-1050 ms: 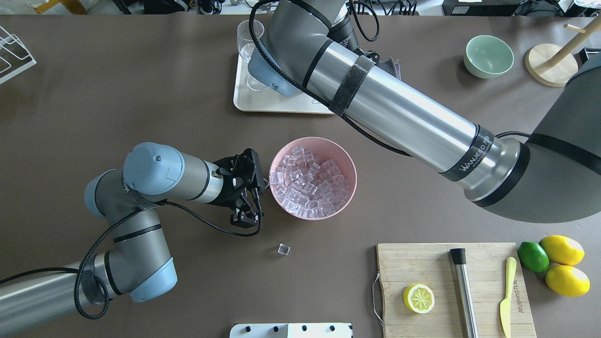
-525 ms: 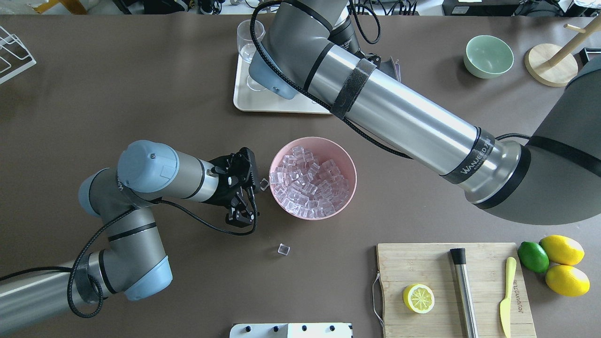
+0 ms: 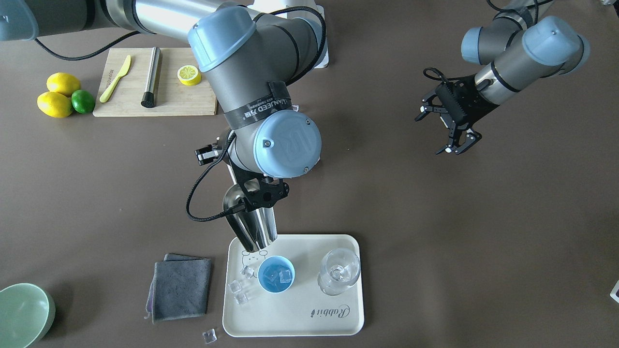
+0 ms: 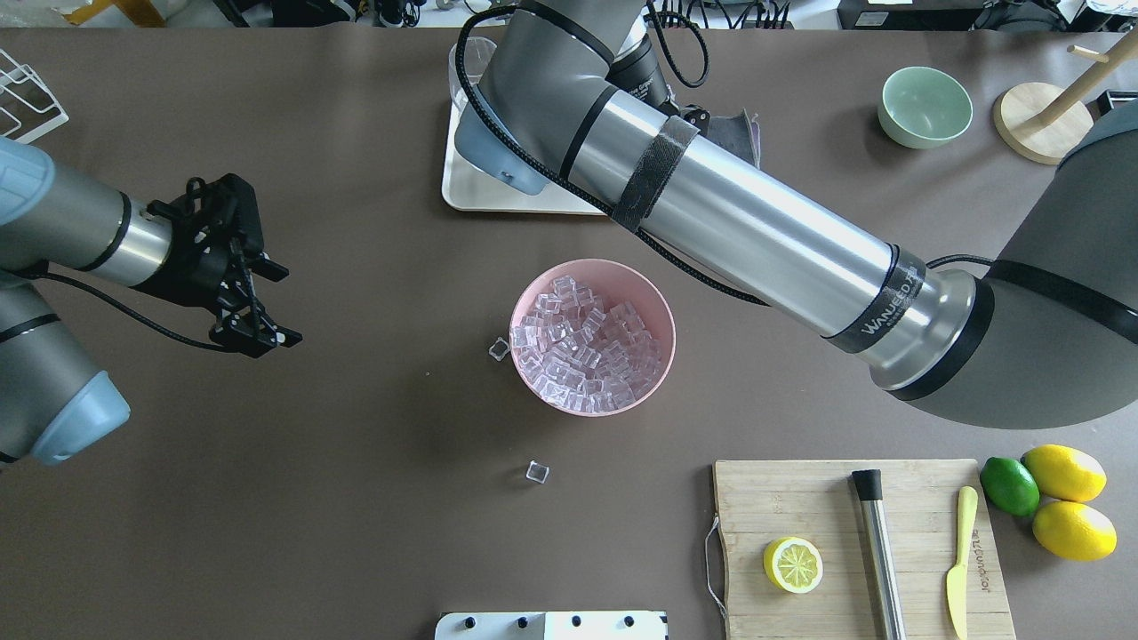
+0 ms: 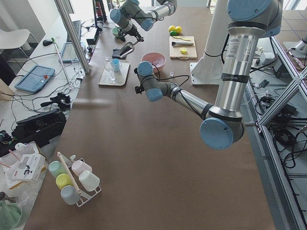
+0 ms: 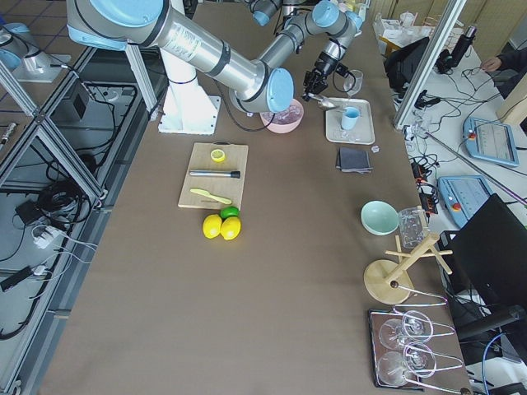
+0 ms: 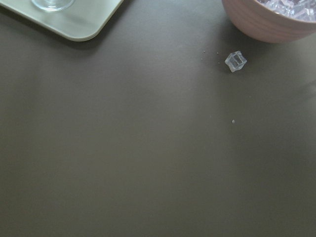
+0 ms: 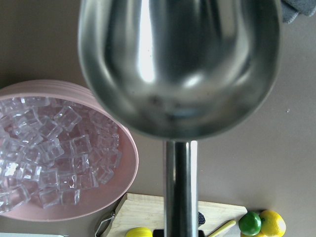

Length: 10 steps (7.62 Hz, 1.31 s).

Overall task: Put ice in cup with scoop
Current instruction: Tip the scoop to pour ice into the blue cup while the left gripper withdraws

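Note:
My right gripper (image 3: 262, 194) is shut on the handle of the steel scoop (image 3: 252, 227), which tilts down over the tray's edge toward the light-blue cup (image 3: 275, 274). The scoop's bowl (image 8: 180, 64) looks empty in the right wrist view. The cup stands on the cream tray (image 3: 300, 319) and holds two ice cubes. Loose ice (image 3: 240, 290) lies on the tray beside the cup. A pink bowl (image 4: 658, 311) in mid-table is full of ice (image 4: 582, 347). My left gripper (image 4: 278, 302) is open and empty, well to the left of the bowl.
A stemmed glass (image 3: 339, 271) stands next to the cup. A grey cloth (image 3: 181, 286) and a green bowl (image 3: 22, 311) lie beyond the tray. Stray cubes lie on the table (image 4: 500, 349), (image 4: 536, 472), (image 3: 209, 336). A cutting board (image 4: 836, 498) holds a lemon half, a steel cylinder and a knife.
My left arm has drawn back to the left, away from the pink bowl, leaving a cube lying by the bowl's left side. The right arm has shifted slightly over the tray.

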{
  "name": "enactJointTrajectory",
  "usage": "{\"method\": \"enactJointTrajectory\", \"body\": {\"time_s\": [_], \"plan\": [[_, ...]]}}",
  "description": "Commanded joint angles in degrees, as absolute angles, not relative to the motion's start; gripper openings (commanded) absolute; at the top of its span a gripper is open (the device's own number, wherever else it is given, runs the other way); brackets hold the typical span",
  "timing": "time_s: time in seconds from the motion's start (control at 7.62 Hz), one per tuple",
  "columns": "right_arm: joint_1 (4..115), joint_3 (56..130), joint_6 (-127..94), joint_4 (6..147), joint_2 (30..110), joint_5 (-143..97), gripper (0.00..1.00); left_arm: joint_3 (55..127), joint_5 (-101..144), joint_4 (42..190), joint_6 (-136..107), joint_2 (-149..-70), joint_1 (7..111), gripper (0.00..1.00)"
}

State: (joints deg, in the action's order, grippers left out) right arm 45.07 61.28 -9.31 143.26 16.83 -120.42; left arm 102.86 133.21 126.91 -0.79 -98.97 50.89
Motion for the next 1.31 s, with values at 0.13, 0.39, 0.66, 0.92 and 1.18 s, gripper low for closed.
{"method": "enactJointTrajectory", "body": {"time_s": [0.13,0.39,0.66,0.92,1.18], "plan": [[44.9,61.8,-9.3,143.3,16.9,-120.1,0.00,103.3,142.2,127.0,-0.7,-89.5,64.0,0.99],[44.9,67.9,-9.7,143.3,20.8,-119.9,0.00,102.7,142.8,126.9,9.5,-83.5,69.9,0.99],[45.0,81.8,-14.2,143.3,29.5,-119.8,0.00,101.1,145.4,126.9,14.0,-78.3,78.5,0.99],[45.0,104.7,-24.8,142.7,45.7,-119.4,0.00,97.0,146.9,126.9,15.5,-75.7,86.5,0.99],[45.0,115.9,-31.3,134.1,59.5,-119.7,0.00,94.5,146.6,126.0,25.7,-75.3,91.6,0.99]]}}
